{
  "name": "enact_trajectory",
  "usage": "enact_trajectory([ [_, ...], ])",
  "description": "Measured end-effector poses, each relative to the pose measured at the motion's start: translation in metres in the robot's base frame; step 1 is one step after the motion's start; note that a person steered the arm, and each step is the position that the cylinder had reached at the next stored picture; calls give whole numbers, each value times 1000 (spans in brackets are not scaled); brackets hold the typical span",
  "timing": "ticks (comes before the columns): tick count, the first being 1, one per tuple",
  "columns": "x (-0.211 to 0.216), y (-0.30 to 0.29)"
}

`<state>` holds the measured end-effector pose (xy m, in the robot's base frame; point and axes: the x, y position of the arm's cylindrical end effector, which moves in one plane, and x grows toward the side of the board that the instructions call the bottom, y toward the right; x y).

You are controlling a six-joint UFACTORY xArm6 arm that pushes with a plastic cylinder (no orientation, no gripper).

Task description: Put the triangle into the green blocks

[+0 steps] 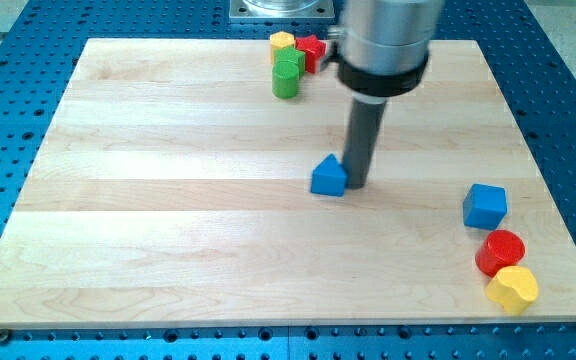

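Our tip (354, 185) touching blue triangle (329, 177) on its right; no jaws on rig, nothing to report. Triangle mid-bench (168, 250), well below green cylinder (286, 78) cluster; whole push remains, we judge. Count: two blue, two red, two yellow, green pieces overlapping, number unclear

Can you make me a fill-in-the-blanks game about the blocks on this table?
1. My tip touches the view's right side of the ____ triangle.
2. The green blocks sit near the view's ____ edge.
3. Beside the yellow block at the view's bottom right is a ____ cylinder.
4. The blue cube lies to the view's ____ of the triangle.

Answers: blue; top; red; right
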<state>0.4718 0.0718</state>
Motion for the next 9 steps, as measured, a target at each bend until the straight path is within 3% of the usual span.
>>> enact_trajectory([
  [1,32,-21],
  [2,6,-77],
  [3,-28,-81],
  [5,0,-15],
  [6,-15,1],
  [7,-71,-13],
  [8,-48,-1],
  [9,-36,55],
])
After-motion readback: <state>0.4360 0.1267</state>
